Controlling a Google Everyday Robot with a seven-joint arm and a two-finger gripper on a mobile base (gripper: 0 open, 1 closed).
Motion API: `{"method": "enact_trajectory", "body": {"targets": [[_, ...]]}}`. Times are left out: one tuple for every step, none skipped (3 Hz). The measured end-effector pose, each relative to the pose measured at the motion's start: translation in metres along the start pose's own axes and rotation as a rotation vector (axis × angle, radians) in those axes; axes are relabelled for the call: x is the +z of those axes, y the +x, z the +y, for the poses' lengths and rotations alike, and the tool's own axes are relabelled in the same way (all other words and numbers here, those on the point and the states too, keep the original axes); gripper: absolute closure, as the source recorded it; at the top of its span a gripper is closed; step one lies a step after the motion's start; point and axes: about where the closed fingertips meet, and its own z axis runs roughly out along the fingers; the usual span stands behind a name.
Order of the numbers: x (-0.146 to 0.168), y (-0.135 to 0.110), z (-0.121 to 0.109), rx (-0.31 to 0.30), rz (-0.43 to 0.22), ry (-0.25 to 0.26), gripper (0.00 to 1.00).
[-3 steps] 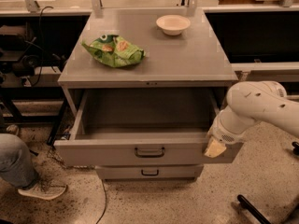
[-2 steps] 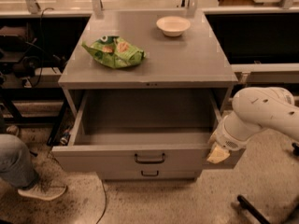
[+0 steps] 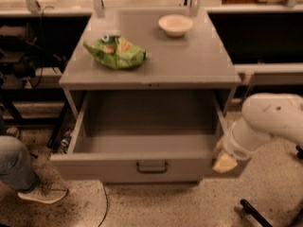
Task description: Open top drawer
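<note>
The top drawer [image 3: 113, 167] of the grey cabinet stands pulled far out, its deep grey box open to view and holding nothing I can see. Its flat front panel carries a small dark bar handle [image 3: 152, 166] at the middle. The lower drawer is hidden behind the front panel. My white arm comes in from the right, and my gripper [image 3: 225, 162] sits at the right end of the drawer's front panel, against its right corner. The white body and yellowish tip of the gripper show.
On the cabinet top [image 3: 189, 65] lie a green chip bag [image 3: 116, 52] at the left and a white bowl [image 3: 175, 24] at the back. A person's leg and shoe [image 3: 28, 183] stand at the lower left. Dark shelving flanks the cabinet on both sides.
The drawer has slid further out toward the camera. My gripper has moved with its right corner, lower and forward in the view. The lower drawer front has gone out of sight.
</note>
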Motion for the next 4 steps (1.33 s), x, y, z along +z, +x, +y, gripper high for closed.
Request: {"method": "enact_trajectory", "body": {"targets": [[0.0,0.0,0.0,0.0,0.0,0.0,1.0],[-0.008,0.012,0.022,0.044,-0.006,-0.013,1.0],[-0.008,0.012,0.022,0.044,-0.006,-0.013,1.0],[-0.008,0.012,0.022,0.043,-0.005,-0.013,0.82]]}}
